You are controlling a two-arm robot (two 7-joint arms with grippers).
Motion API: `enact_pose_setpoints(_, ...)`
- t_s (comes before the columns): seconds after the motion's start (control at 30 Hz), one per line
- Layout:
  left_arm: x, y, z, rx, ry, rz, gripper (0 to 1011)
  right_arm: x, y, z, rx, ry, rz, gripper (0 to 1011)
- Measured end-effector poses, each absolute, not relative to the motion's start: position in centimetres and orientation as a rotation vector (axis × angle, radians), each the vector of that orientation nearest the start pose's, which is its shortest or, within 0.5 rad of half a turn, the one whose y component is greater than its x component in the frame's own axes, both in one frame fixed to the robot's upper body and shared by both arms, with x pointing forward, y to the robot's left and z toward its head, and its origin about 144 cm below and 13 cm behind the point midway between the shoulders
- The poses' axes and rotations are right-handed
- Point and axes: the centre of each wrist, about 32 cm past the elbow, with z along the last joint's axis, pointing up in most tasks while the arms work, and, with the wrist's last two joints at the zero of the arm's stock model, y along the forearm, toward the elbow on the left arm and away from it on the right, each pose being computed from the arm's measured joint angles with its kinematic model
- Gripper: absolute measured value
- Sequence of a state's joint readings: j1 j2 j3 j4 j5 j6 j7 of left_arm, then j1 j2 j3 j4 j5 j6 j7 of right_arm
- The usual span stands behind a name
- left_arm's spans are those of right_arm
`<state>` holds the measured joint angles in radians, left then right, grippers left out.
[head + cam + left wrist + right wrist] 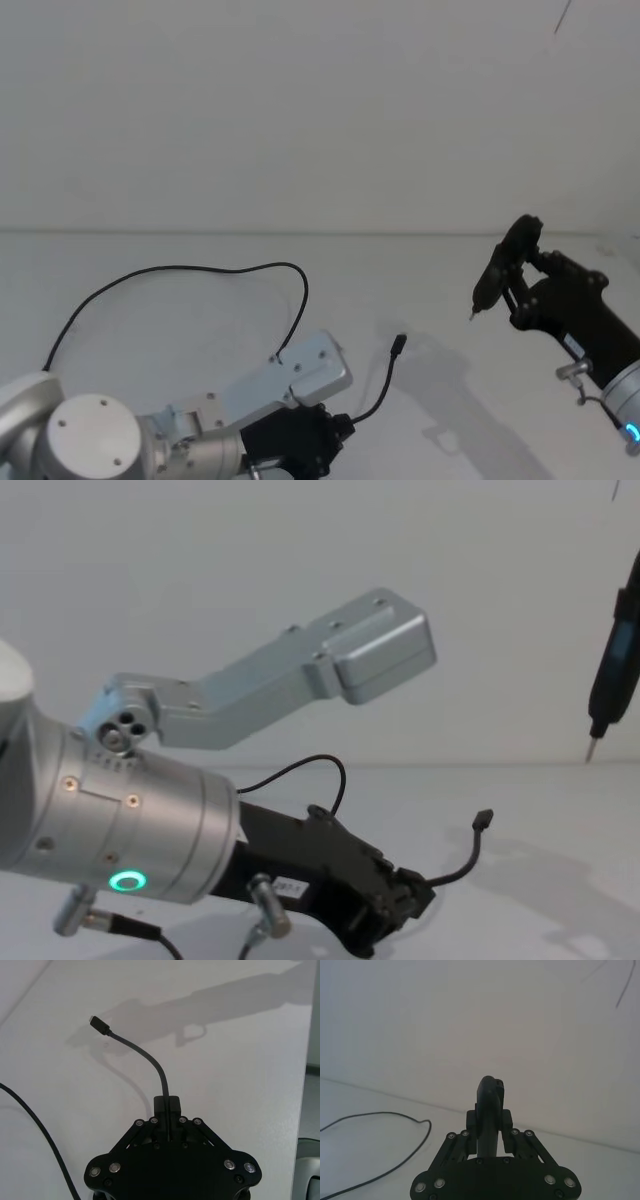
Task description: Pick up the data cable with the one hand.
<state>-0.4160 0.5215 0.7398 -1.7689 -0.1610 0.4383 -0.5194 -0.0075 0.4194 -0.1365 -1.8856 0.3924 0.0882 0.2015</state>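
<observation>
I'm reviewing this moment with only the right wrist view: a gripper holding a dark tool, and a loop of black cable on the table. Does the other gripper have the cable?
Observer: Yes. The left gripper is shut on the cable, a short way behind its plug.
Operator: Is the plug lying on the table?
Observer: No. It sticks up off the table, above its own shadow.
Operator: Is my tool near it?
Observer: No. The right gripper holds the tool raised, well to the right of the plug.
</observation>
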Motion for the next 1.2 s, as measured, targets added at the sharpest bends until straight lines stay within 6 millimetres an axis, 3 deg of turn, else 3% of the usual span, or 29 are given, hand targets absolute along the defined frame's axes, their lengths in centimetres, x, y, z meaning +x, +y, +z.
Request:
enact_pose_setpoints(0.57,47.3,17.2,124.9,0.512,-0.265,0.43,50,45.6,-27.3,126.0,0.097,-0.141,-0.991,279)
enact_pose_setpoints(1.2,47.1,17.6,125.0,0.508,-0.283,0.426,50,46.9,-25.4,125.2,0.083,-0.125,-0.903,279)
